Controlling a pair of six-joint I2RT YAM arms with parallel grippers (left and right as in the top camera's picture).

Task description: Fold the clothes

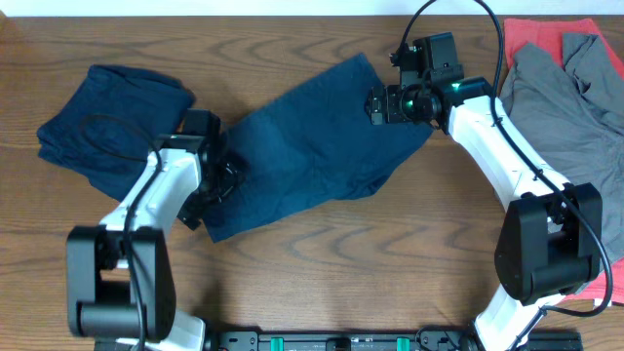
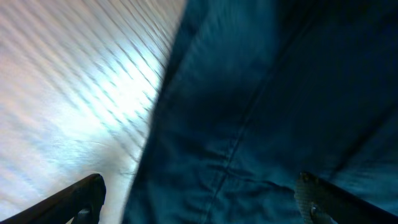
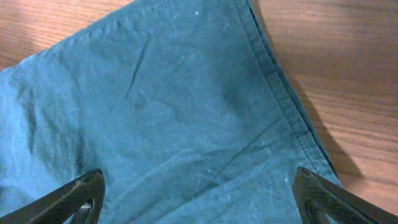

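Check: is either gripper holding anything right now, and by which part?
Nothing held. The left gripper and right gripper are both open, jaws spread wide above the navy shorts; the right one is by a hemmed edge.

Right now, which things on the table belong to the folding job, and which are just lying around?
Job:
- navy shorts, spread out mid-table
- folded navy garment, far left

Lying about:
- grey T-shirt, right side
- red cloth, partly under the T-shirt
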